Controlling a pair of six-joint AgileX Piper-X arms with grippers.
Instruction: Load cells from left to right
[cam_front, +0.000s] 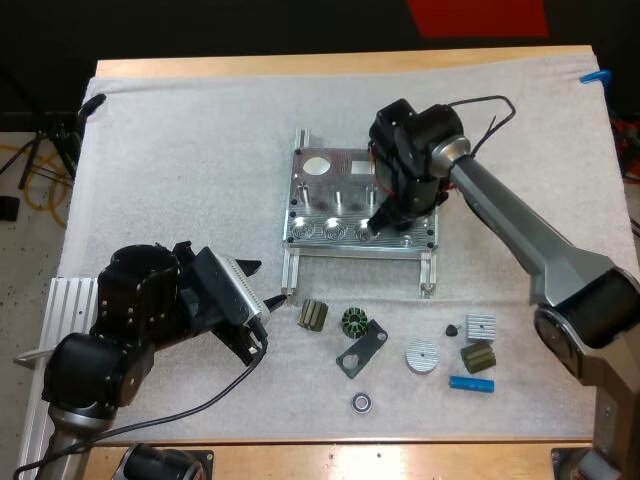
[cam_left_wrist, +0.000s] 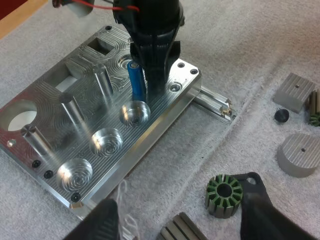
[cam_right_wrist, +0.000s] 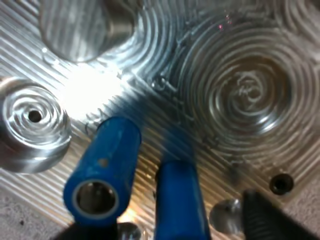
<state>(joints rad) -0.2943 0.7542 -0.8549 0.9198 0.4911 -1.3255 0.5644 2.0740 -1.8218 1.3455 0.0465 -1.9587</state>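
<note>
A wooden worktop (cam_front: 330, 66) carries a white mat (cam_front: 180, 160). Near the mat's middle sits a machined silver metal fixture (cam_front: 345, 165), a ridged plate with upright pins (cam_left_wrist: 70, 107), a round hole and a front row of three round pockets (cam_left_wrist: 107, 142). A ribbed aluminium rail (cam_front: 70, 320) lies along the mat's left edge, beside the left arm. The right tool (cam_front: 378, 222) hangs over the right end of the pocket row, clenched on an upright bright blue cylinder (cam_left_wrist: 136, 80). The cylinder's lower end stands at the far rim of the rightmost pocket; whether it touches the plate cannot be told. All three pockets show bare bottoms. The left tool (cam_front: 265, 283) hangs high above the mat just off the fixture's near left corner, its two black fingers (cam_left_wrist: 260, 215) spread apart and grasping nothing. Loose parts lie on the mat in front of the fixture, all apart from the plate. From largest to smallest they are a black flat bracket (cam_front: 360, 350), a round silver disc (cam_front: 421, 356), a square silver block (cam_front: 481, 326), a dark ribbed block (cam_front: 313, 315) nearest the left tool, a second ribbed block (cam_front: 477, 357), a green toothed ring (cam_front: 355, 322) touching the bracket, a spare blue cylinder (cam_front: 471, 383) lying flat at the near right, a small metal ring (cam_front: 361, 402) and a small black knob (cam_front: 452, 329).
</note>
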